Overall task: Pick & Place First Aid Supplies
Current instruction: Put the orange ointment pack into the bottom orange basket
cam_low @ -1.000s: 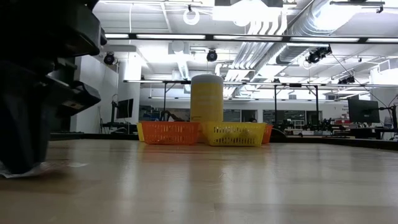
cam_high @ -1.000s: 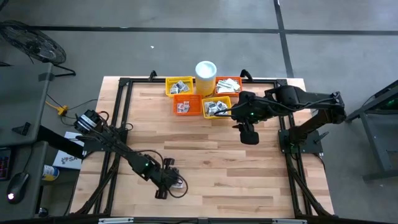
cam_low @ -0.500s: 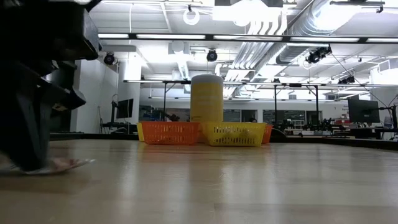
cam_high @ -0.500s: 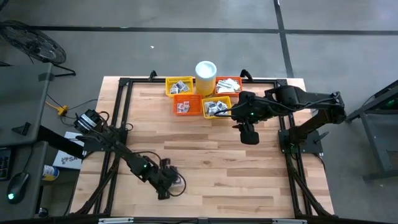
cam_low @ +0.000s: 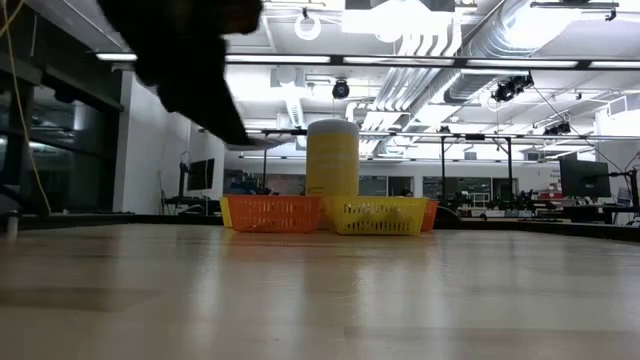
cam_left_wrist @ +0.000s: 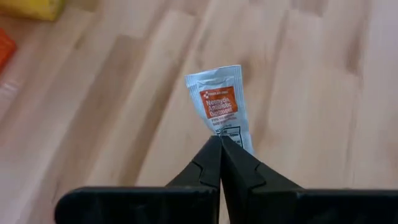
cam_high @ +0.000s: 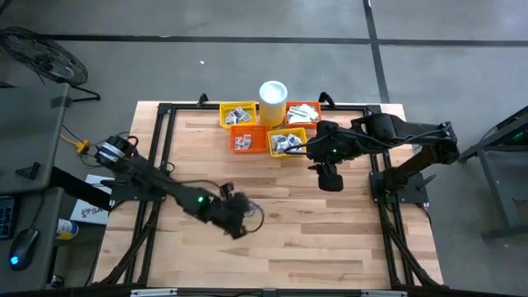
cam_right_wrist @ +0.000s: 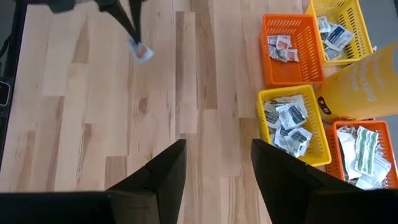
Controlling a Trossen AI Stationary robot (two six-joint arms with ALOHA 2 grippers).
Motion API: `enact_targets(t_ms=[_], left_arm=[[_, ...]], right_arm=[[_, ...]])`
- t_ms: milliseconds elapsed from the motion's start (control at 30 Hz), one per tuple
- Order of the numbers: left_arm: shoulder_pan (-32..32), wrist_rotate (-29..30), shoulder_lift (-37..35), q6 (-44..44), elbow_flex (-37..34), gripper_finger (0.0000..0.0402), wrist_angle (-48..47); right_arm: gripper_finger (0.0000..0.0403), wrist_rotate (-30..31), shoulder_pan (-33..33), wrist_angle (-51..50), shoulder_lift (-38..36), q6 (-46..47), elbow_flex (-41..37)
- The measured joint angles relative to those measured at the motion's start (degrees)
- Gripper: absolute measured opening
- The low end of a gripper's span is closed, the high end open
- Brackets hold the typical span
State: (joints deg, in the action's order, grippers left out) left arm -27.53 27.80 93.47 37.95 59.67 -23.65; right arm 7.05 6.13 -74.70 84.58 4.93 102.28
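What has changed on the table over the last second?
The left end effector shut on a sachet at the near edge, lifted it and carried it toward the baskets. The right end effector stayed open beside them; baskets and cup unmoved.

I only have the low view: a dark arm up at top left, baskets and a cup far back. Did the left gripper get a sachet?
Observer: Yes. The left gripper is shut on a white sachet with an orange label, pinched at one end.
Operator: Is it off the table?
Observer: It looks so; the right wrist view shows the sachet hanging from the fingers over bare wood.
Operator: Where's the right gripper?
Observer: The right gripper hovers open near the yellow basket that holds white sachets.
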Motion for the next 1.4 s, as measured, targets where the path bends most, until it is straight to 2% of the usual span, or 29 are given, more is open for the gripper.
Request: enact_targets(t_ms=[300, 433, 833, 1167, 1400], left_arm=[[13.4, -4.1, 0.1, 4.7, 4.8, 0.0, -0.9], [19.5, -5.9, 0.1, 7.3, 5.3, 0.0, -0.2], [34.8, -11.9, 0.1, 8.1, 5.3, 0.0, -1.0], [44.0, -12.6, 0.1, 9.1, 5.3, 0.0, -2.8], [46.7, -13.2, 0.3, 9.0, 5.3, 0.0001, -7.3]], right_arm=[[0.0174, 1.8, 0.0, 0.4, 0.0, 0.2, 0.0], [0.0174, 1.8, -0.1, 0.6, 0.0, 0.2, 0.0], [0.0174, 4.3, -0.2, 0.6, 0.0, 1.8, 0.0], [0.0174, 6.7, -0.2, 0.6, 0.0, 4.1, 0.0], [0.0174, 6.6, -0.2, 0.6, 0.0, 5.2, 0.0]])
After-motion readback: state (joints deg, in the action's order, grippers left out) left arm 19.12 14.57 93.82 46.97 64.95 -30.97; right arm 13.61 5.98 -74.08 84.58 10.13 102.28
